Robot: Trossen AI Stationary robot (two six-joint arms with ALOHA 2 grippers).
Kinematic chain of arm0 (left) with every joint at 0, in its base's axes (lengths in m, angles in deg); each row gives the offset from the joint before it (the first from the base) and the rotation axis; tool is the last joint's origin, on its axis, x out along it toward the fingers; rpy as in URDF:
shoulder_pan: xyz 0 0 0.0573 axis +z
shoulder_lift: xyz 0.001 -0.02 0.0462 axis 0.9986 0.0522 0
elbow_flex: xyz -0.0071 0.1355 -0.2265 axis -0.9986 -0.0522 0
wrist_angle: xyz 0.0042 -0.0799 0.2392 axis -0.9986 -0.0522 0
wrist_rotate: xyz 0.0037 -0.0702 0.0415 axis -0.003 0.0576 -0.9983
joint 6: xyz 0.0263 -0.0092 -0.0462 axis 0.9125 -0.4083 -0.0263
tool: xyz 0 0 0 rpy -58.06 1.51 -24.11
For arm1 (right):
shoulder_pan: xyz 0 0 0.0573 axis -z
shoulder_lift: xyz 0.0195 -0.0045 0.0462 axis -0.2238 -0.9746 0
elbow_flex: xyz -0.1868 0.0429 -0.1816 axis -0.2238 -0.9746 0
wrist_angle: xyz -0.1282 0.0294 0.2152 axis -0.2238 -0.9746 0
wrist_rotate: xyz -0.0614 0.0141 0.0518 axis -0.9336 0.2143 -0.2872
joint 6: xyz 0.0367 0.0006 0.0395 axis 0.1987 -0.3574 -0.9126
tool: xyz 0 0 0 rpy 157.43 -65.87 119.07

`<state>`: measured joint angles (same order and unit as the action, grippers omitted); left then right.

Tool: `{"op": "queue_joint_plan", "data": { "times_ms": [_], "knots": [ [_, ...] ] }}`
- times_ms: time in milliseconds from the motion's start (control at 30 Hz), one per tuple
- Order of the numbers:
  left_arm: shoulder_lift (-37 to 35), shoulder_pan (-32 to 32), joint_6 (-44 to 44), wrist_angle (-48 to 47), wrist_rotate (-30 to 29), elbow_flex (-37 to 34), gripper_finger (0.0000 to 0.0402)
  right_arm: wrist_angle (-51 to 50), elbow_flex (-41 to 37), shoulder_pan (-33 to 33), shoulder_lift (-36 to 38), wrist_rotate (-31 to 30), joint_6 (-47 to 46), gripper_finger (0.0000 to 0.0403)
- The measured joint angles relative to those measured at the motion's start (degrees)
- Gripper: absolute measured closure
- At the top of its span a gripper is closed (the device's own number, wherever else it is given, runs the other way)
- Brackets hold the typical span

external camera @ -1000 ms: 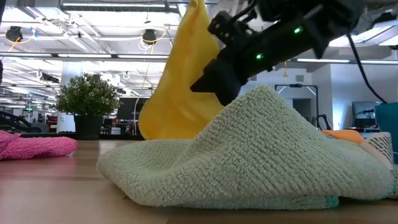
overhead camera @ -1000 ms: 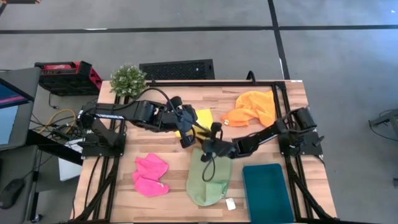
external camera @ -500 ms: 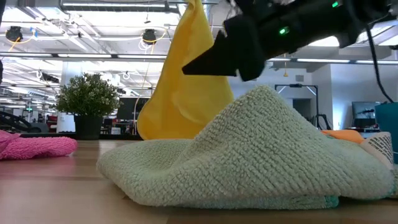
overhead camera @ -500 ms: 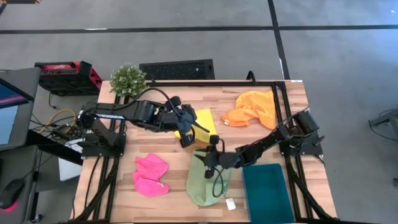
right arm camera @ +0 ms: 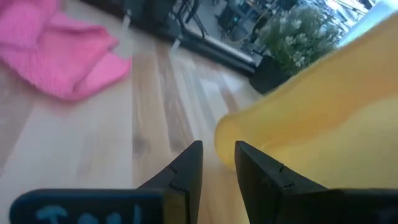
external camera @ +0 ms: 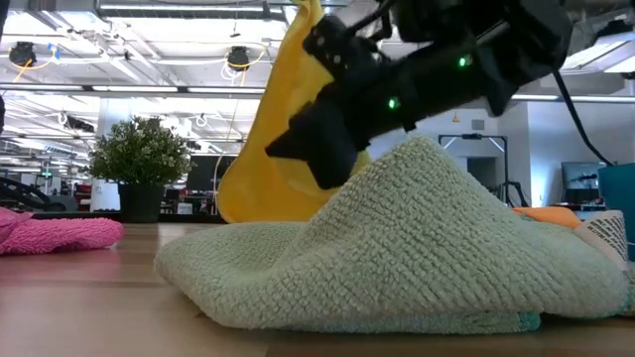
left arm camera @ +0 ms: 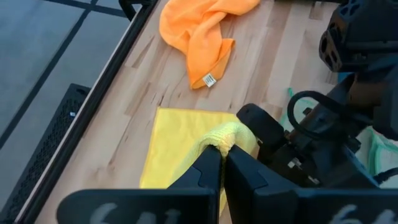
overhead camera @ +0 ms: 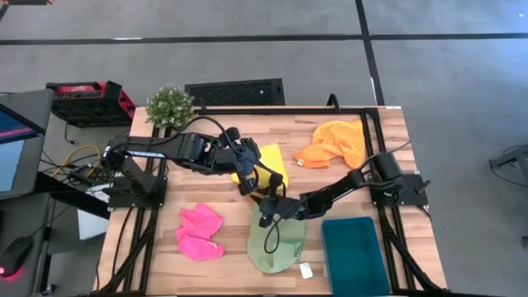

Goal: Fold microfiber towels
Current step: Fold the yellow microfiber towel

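Yellow towel hangs pinched in my left claw, lifted off the desk near its middle. My right claw, fingers slightly parted and empty, hovers beside the towel's lower corner, above the green towel. Bare desk lies toward the pink towel; the orange towel sits well apart.

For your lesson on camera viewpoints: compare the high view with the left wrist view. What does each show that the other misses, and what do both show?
Only the high view shows the pink towel, the teal tray and the potted plant. Only the left wrist view shows the left claw shut on a bunched fold of the yellow towel. Both show the yellow towel, the orange towel and the wooden table.
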<state>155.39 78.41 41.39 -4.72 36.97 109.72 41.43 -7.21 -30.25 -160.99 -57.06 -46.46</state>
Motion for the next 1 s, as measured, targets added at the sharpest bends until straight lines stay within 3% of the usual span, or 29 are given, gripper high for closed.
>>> {"op": "queue_joint_plan", "data": {
  "times_ms": [467,700,1000],
  "knots": [
    [0.0,-0.68,-0.57,-0.84,0.0,0.0,0.0401,0.35,0.5,3.23,-0.02,-3.33,0.0,0.0285],
    [0.0,-0.68,-0.6,-0.84,0.0,0.0,0.0401,-0.41,0.5,3.07,-0.02,-8.59,0.06,0.0285],
    [0.0,-0.72,-0.98,-0.84,0.31,0.0,0.0401,-1.85,0.45,3.37,-0.02,-8.52,-0.01,0.0285]
  ]
}}
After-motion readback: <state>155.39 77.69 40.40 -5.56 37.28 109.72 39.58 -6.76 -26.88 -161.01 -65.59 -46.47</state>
